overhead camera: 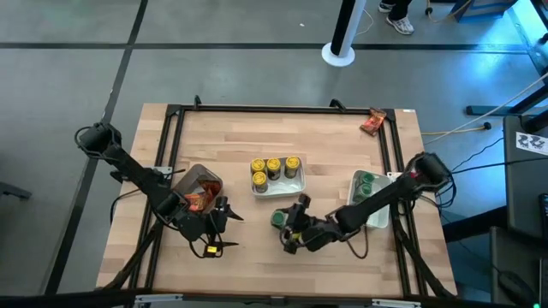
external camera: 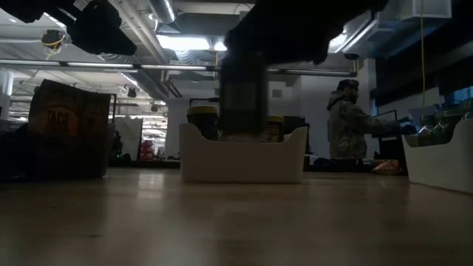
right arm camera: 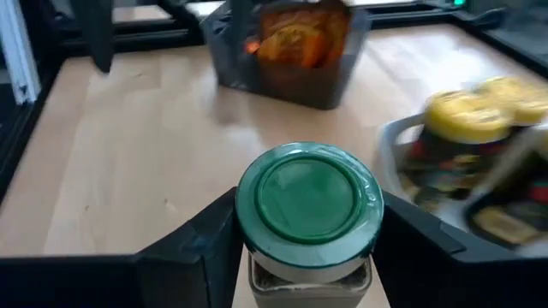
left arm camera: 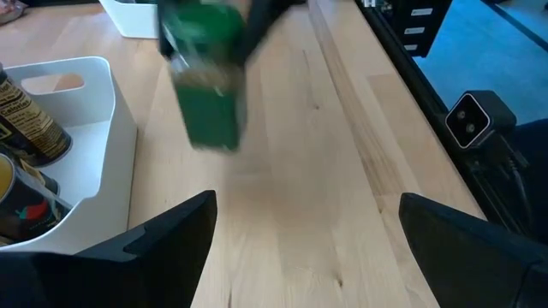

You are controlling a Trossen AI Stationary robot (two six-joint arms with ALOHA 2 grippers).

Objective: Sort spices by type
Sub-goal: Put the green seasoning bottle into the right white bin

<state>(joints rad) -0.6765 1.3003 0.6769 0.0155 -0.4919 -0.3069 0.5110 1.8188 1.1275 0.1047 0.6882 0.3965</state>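
Note:
My right gripper is shut on a small jar with a green lid, near the middle of the table toward its near edge. The jar also shows in the left wrist view and the low view. My left gripper waits open just left of it, with nothing between its fingers. Several yellow-lidded jars stand in a white tray. Green-lidded jars stand in another white tray at the right. Red-orange packets lie in a grey bin. My right gripper pinches the jar's body just under the green lid between its two fingers, one on each side. The fingers come from the table's right side, slanting a little downward. The jar stands upright in the hold, its base lifted clear of the table.
One red-orange packet lies at the table's far right corner. Bare wood lies between the bin and the yellow-lid tray and along the near edge. A person stands in the room beyond the table.

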